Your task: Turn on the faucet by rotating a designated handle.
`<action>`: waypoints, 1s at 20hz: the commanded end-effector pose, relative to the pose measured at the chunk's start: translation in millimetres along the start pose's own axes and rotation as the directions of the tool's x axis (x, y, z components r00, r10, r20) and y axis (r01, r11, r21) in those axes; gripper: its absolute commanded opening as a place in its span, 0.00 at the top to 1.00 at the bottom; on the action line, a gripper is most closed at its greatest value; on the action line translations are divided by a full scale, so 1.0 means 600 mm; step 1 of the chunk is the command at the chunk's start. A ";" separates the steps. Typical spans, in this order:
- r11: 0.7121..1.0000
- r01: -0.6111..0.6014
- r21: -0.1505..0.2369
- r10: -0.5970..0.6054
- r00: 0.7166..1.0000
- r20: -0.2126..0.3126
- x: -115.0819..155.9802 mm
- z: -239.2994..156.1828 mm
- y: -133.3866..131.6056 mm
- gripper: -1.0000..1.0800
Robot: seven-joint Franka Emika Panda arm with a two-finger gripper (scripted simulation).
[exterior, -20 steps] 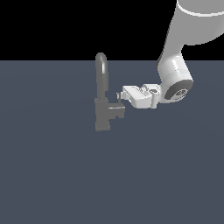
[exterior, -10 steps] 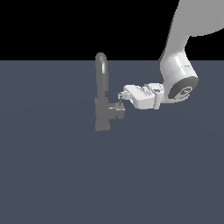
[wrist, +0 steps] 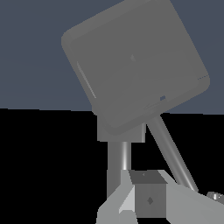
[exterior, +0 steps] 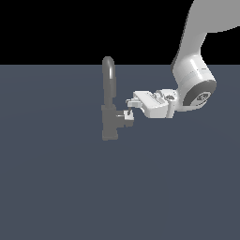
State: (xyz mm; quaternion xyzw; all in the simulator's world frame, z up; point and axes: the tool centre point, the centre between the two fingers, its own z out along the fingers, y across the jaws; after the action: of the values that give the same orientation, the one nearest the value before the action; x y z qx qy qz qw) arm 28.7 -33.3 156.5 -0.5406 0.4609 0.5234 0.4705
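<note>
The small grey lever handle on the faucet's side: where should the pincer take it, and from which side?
Probably at the small grey lever handle where it juts from the dull-grey gooseneck faucet, approached from the exterior view's right. It projects that way, towards the pincer, with the tall spout clear above.

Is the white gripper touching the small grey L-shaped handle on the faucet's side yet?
Cannot tell. In the exterior view the gripper overlaps the handle with no visible gap, but contact isn't plain; the wrist view doesn't settle it.
</note>
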 end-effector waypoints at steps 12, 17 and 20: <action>1.000 0.003 -0.006 -0.003 1.000 0.002 0.033 0.000 0.057 1.00; 1.000 -0.014 -0.006 0.014 1.000 0.006 0.091 0.000 0.081 1.00; 1.000 -0.024 -0.007 0.024 1.000 0.009 0.125 0.000 0.094 1.00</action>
State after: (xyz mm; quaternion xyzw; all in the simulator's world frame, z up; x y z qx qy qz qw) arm -11.2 -39.9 112.1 -0.5466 0.4511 0.5231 0.4734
